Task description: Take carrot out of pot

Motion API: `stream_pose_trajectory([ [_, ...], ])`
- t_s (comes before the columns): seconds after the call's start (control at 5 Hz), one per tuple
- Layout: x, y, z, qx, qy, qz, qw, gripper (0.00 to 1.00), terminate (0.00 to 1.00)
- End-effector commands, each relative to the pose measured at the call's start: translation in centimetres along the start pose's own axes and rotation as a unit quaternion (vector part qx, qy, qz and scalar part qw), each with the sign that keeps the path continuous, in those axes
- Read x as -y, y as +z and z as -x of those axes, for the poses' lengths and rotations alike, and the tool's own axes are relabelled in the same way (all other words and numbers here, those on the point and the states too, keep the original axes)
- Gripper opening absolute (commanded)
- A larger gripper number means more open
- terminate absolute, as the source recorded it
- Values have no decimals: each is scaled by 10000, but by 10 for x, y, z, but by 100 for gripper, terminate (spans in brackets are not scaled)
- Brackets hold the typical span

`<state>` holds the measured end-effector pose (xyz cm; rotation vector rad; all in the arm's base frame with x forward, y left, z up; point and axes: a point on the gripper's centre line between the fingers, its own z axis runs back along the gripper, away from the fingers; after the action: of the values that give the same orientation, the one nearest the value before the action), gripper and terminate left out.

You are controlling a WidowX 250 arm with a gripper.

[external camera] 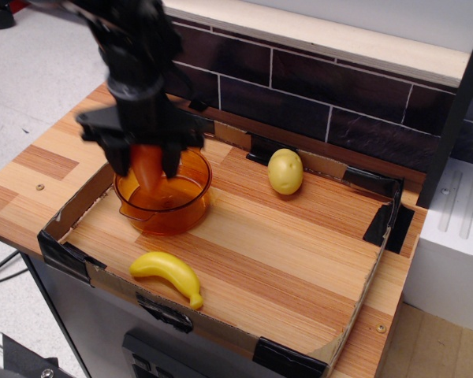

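The translucent orange pot stands at the left of the cardboard tray. My gripper is shut on the orange carrot and holds it upright above the pot's left rim, its narrow tip pointing down and just over the pot's inside. The gripper and arm are blurred by motion. The upper end of the carrot is hidden between the fingers.
A yellow banana lies near the tray's front edge. A round yellow-green potato toy sits at the tray's back. A dark brick wall runs behind, and a white unit stands to the right.
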<state>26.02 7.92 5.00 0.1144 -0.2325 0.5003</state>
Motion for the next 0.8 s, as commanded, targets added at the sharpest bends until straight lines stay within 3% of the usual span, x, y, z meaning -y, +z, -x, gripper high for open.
stream_pose_trajectory([
  [0.0, 6, 63, -12, 477, 212, 360, 9980, 0, 0],
  [0.2, 34, 63, 2, 283, -89, 357, 9989, 0, 0],
  [0.4, 63, 52, 29, -243, -526, 351, 9977, 0, 0],
  [0.6, 79, 39, 52, -521, -792, 351, 9949, 0, 0],
])
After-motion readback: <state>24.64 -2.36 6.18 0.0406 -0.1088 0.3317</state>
